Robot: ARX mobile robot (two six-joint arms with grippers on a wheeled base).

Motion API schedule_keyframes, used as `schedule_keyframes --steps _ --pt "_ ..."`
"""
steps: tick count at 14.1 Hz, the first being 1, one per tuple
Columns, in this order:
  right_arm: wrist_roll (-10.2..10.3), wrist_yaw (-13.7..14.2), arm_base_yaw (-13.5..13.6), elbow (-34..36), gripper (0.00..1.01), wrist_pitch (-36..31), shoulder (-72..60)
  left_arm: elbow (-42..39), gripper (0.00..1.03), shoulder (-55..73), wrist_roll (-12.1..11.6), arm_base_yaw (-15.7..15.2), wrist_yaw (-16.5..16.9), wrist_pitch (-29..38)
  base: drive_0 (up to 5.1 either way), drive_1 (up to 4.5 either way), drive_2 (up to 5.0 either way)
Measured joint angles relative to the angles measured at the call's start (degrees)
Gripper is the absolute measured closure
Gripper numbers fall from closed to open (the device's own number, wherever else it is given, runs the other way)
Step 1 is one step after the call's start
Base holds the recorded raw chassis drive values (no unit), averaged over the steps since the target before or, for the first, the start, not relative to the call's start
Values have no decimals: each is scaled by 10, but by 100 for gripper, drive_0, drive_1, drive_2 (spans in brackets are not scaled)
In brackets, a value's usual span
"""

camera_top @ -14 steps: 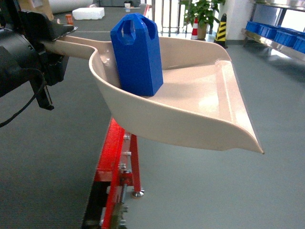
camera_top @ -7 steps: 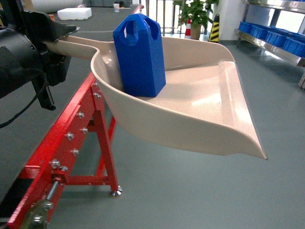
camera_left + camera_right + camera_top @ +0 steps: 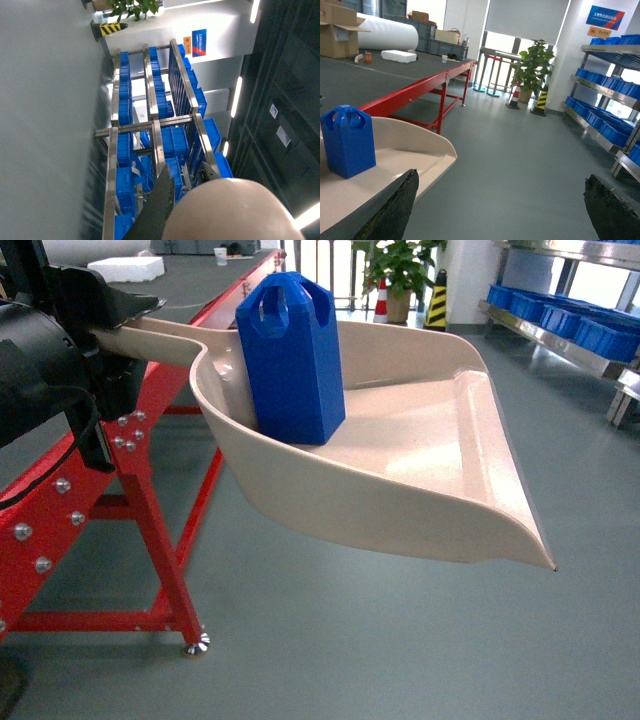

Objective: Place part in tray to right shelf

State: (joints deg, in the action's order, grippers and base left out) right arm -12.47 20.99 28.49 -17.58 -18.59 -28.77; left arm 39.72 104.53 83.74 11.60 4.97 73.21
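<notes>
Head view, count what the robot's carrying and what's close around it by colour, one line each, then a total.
Blue: 1, the part standing upright in the tray
Beige: 1, the tray, held by its handle in the left gripper
Red: 1, the conveyor frame beside and behind the tray
Total: 3

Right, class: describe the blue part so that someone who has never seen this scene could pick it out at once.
Find the big beige tray, held up by its handle above the grey floor, beside the red-framed table. Standing upright at its deep back end is the part, the only thing in the tray: a bright blue block with sloped shoulders and a handle hole.
</notes>
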Motion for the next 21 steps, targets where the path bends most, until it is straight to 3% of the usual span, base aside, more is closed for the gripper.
schedule_keyframes --steps 15,17,21 --pt "0 0 0 0 3 0 -1 0 91 0 0 1 0 0 494 -171 -308" --pt "0 2 0 0 3 -1 0 0 91 0 1 9 5 4 0 0 0" --pt "0 0 0 0 3 0 0 -1 91 0 1 3 2 -1 12 445 -421"
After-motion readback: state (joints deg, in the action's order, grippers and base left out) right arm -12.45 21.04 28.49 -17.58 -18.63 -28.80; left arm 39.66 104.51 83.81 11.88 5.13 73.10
